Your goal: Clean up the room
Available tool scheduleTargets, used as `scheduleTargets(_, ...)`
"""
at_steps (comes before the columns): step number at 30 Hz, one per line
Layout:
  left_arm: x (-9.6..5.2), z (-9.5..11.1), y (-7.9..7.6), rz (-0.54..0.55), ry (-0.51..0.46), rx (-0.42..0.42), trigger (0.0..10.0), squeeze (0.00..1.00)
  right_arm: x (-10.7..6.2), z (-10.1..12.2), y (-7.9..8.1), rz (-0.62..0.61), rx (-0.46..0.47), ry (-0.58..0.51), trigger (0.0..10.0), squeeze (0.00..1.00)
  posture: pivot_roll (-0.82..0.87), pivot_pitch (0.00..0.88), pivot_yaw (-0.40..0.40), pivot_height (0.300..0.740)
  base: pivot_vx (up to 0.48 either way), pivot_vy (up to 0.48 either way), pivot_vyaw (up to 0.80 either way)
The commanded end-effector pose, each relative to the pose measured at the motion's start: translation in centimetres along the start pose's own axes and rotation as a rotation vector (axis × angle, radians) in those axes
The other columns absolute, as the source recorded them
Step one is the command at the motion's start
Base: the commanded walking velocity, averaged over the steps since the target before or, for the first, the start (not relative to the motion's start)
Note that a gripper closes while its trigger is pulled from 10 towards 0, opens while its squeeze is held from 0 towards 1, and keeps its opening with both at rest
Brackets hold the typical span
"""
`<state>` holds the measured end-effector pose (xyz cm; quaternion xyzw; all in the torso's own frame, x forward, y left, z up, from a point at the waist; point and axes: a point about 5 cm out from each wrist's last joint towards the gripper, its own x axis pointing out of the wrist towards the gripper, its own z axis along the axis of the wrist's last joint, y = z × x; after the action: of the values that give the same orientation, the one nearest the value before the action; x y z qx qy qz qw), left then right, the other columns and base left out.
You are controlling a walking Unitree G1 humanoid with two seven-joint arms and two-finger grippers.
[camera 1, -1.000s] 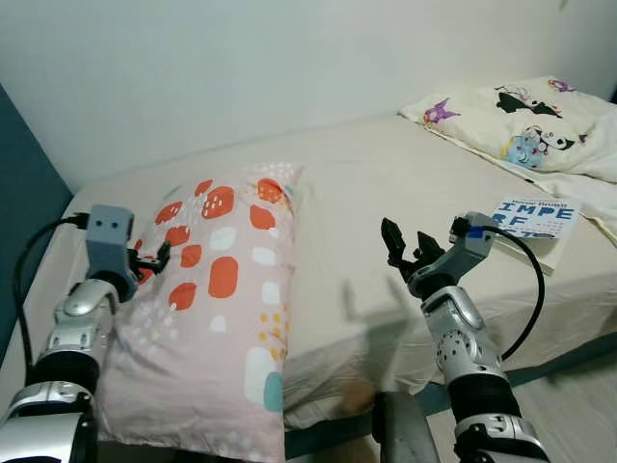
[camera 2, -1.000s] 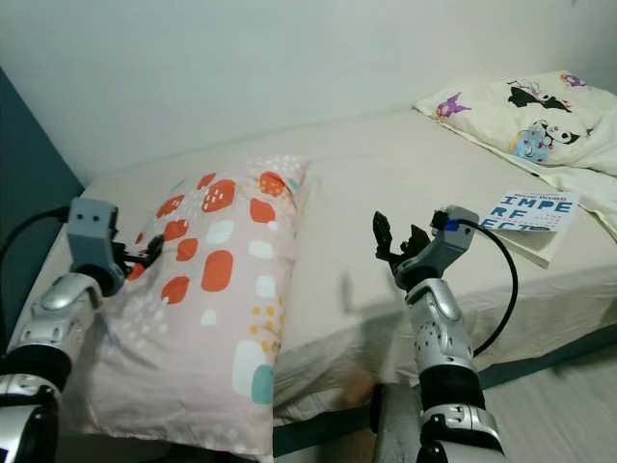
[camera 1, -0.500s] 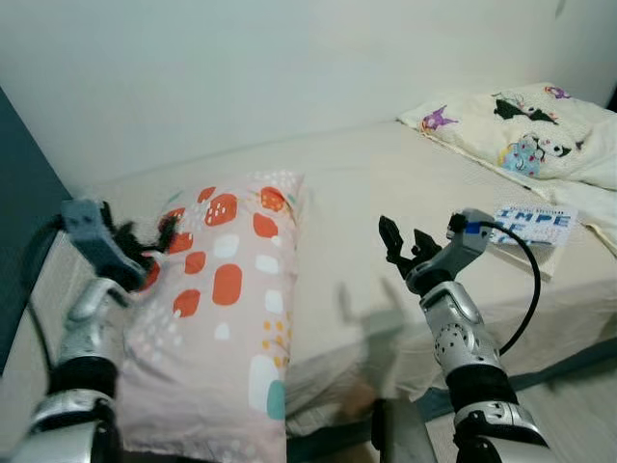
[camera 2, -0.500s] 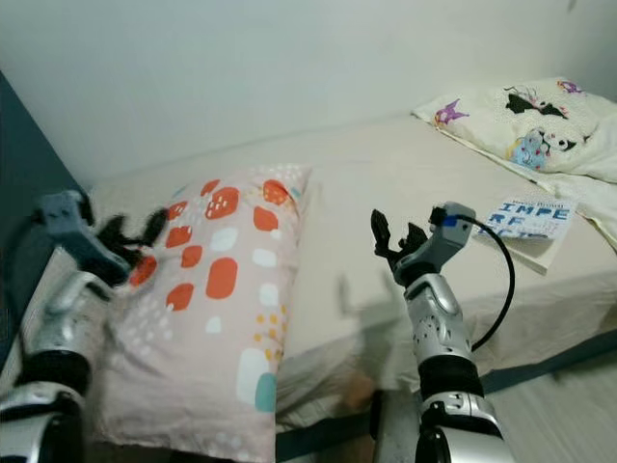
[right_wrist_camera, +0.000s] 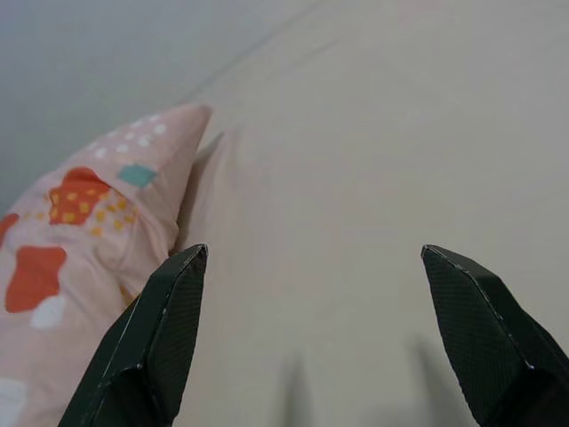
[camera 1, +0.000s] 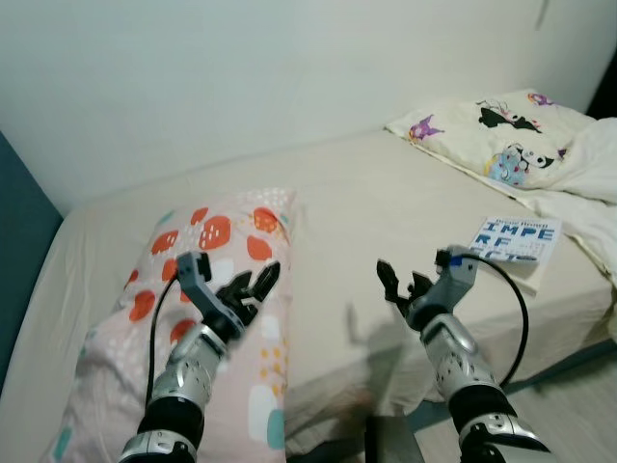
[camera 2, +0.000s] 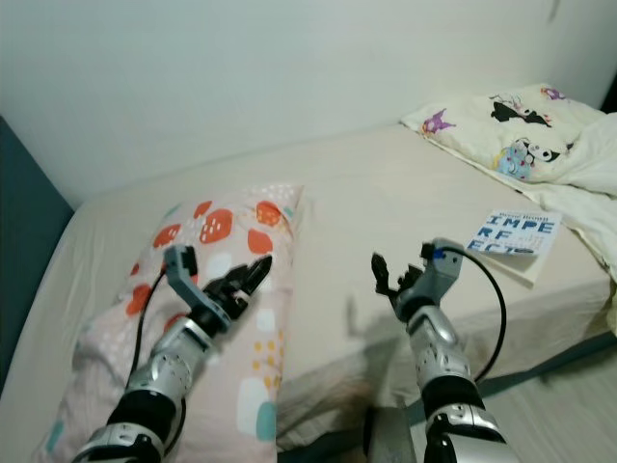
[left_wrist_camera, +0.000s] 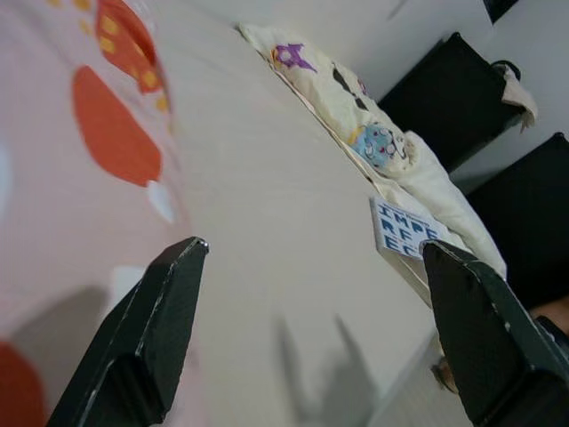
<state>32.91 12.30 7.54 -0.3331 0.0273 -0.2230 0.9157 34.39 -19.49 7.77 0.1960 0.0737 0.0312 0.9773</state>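
A pink pillow (camera 1: 198, 289) with red, white and teal spots lies on the left part of the beige bed (camera 1: 386, 193). My left gripper (camera 1: 253, 286) hovers open just above the pillow's right half, fingers pointing right, nothing between them. My right gripper (camera 1: 400, 283) is open and empty above the bed's front edge, right of the pillow. In the left wrist view the pink pillow (left_wrist_camera: 80, 178) sits beside the wide-spread fingers (left_wrist_camera: 142, 338). The right wrist view looks over the sheet toward the pillow (right_wrist_camera: 80, 222).
A cream cartoon-print pillow (camera 1: 492, 125) and a white duvet (camera 1: 588, 183) lie at the bed's far right. A blue-lettered book (camera 1: 513, 237) rests near the right front edge. A teal wall (camera 1: 14, 270) borders the left; floor (camera 1: 569, 405) shows at lower right.
My left gripper has swung from the pillow's left edge over to its right half, fingers now pointing right. The right arm barely moved. The camera has shifted slightly.
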Motion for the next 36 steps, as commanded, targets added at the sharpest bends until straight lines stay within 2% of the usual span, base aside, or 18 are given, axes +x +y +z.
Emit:
scheduleTargets(1, -0.1, -1.1, 0.2, 0.035, 0.057, 0.004, 10.0, 0.00, -0.1, -0.9, 0.2, 0.005, -0.013, 0.030, 10.0, 0.00, -0.11, 0.000, 0.037, 0.637, 0.000, 0.000, 0.00)
scheduleTargets(7, -0.2, -2.1, 0.5, 0.069, 0.109, 0.015, 10.0, 0.00, -0.4, -1.9, -0.5, -0.024, -0.020, 0.072, 10.0, 0.00, -0.11, 0.000, 0.036, 0.652, 0.000, 0.000, 0.00)
scheduleTargets(9, -0.6, -2.4, 1.0, 0.103, 0.129, 0.025, 10.0, 0.00, -0.6, -2.3, -0.7, -0.033, -0.023, 0.087, 10.0, 0.00, -0.12, 0.000, 0.038, 0.657, 0.000, 0.000, 0.00)
scheduleTargets(10, -1.3, -2.8, 1.9, 0.156, 0.158, 0.042, 10.0, 0.00, -0.9, -2.7, -1.0, -0.044, -0.029, 0.104, 10.0, 0.00, -0.12, 0.000, 0.044, 0.661, 0.000, 0.000, 0.00)
scheduleTargets(11, -1.3, -2.8, 1.9, 0.156, 0.158, 0.042, 10.0, 0.00, -0.9, -2.7, -1.0, -0.044, -0.029, 0.104, 10.0, 0.00, -0.12, 0.000, 0.044, 0.661, 0.000, 0.000, 0.00)
scheduleTargets(13, -2.9, -3.4, 3.6, 0.266, 0.205, 0.064, 10.0, 0.00, -1.4, -3.5, -1.6, -0.065, -0.055, 0.138, 10.0, 0.00, -0.13, 0.000, 0.053, 0.671, 0.000, 0.000, 0.00)
scheduleTargets(15, -2.9, -3.4, 3.6, 0.266, 0.205, 0.064, 10.0, 0.00, -1.4, -3.5, -1.6, -0.065, -0.055, 0.138, 10.0, 0.00, -0.13, 0.000, 0.053, 0.671, 0.000, 0.000, 0.00)
scheduleTargets(16, -5.2, -4.1, 5.6, 0.405, 0.259, 0.086, 10.0, 0.00, -2.1, -4.7, -2.4, -0.101, -0.098, 0.196, 10.0, 0.00, -0.12, 0.000, 0.053, 0.681, 0.000, 0.000, 0.00)
scheduleTargets(17, -5.2, -4.1, 5.6, 0.405, 0.259, 0.086, 10.0, 0.00, -2.1, -4.7, -2.4, -0.101, -0.098, 0.196, 10.0, 0.00, -0.12, 0.000, 0.053, 0.681, 0.000, 0.000, 0.00)
scheduleTargets(19, -7.0, -4.6, 6.9, 0.503, 0.303, 0.101, 10.0, 0.00, -2.6, -5.5, -2.8, -0.120, -0.132, 0.242, 10.0, 0.00, -0.12, 0.000, 0.060, 0.690, 0.000, 0.000, 0.00)
scheduleTargets(21, -7.0, -4.6, 6.9, 0.503, 0.303, 0.101, 10.0, 0.00, -2.6, -5.5, -2.8, -0.120, -0.132, 0.242, 10.0, 0.00, -0.12, 0.000, 0.060, 0.690, 0.000, 0.000, 0.00)
scheduleTargets(23, -9.5, -5.3, 8.2, 0.623, 0.340, 0.076, 10.0, 0.00, -3.0, -6.2, -2.8, -0.119, -0.163, 0.279, 10.0, 0.00, -0.12, 0.000, 0.061, 0.700, 0.000, 0.000, 0.00)
scheduleTargets(24, -9.5, -5.3, 8.2, 0.623, 0.340, 0.076, 10.0, 0.00, -3.0, -6.2, -2.8, -0.119, -0.163, 0.279, 10.0, 0.00, -0.12, 0.000, 0.061, 0.700, 0.000, 0.000, 0.00)
scheduleTargets(26, -11.8, -6.0, 9.2, 0.727, 0.378, 0.066, 10.0, 0.00, -3.1, -6.5, -2.8, -0.116, -0.167, 0.288, 10.0, 0.00, -0.12, 0.000, 0.059, 0.710, 0.000, 0.000, 0.00)
scheduleTargets(27, -11.8, -6.0, 9.2, 0.727, 0.378, 0.066, 10.0, 0.00, -3.1, -6.5, -2.8, -0.116, -0.167, 0.288, 10.0, 0.00, -0.12, 0.000, 0.059, 0.710, 0.000, 0.000, 0.00)
scheduleTargets(29, -12.7, -6.4, 9.5, 0.769, 0.393, 0.068, 10.0, 0.00, -3.1, -6.6, -2.8, -0.116, -0.166, 0.288, 10.0, 0.00, -0.12, 0.000, 0.056, 0.720, 0.000, 0.000, 0.00)
scheduleTargets(36, -14.0, -6.9, 9.8, 0.822, 0.401, 0.061, 10.0, 0.00, -3.1, -6.5, -2.8, -0.119, -0.162, 0.277, 10.0, 0.00, -0.12, 0.000, 0.054, 0.739, 0.000, 0.000, 0.00)
